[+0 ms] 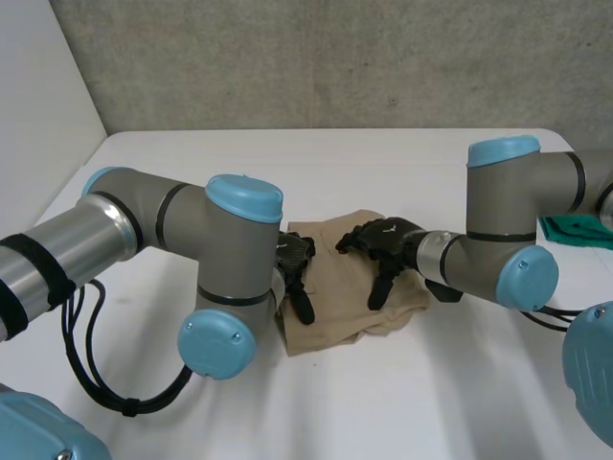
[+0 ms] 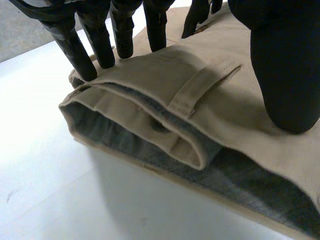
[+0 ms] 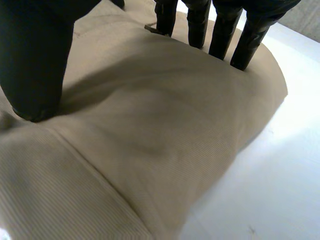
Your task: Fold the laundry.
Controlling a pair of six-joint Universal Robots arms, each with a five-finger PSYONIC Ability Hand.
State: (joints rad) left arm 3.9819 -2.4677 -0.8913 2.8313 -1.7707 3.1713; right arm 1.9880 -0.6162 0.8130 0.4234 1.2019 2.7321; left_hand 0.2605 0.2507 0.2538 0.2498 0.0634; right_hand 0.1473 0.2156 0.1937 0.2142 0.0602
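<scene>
we see the left hand [image 1: 295, 261] and the right hand [image 1: 388, 244] pressing flat on folded beige trousers [image 1: 335, 311] in the middle of the white table [image 1: 335, 163].
the left hand's fingers and thumb are straight, on the waistband edge beside a belt loop [image 2: 200, 87]; the right hand's are straight too, on the smooth folded side. a green cloth [image 1: 575, 230] lies at the table's right edge.

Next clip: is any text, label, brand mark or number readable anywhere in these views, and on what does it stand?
No readable text in any view.
Folded tan trousers: the waistband and belt loop carry no label or print.
Right hand: a small pale mark on its back, too small to read.
Left hand and the green item beside the right arm: no writing visible.
</scene>
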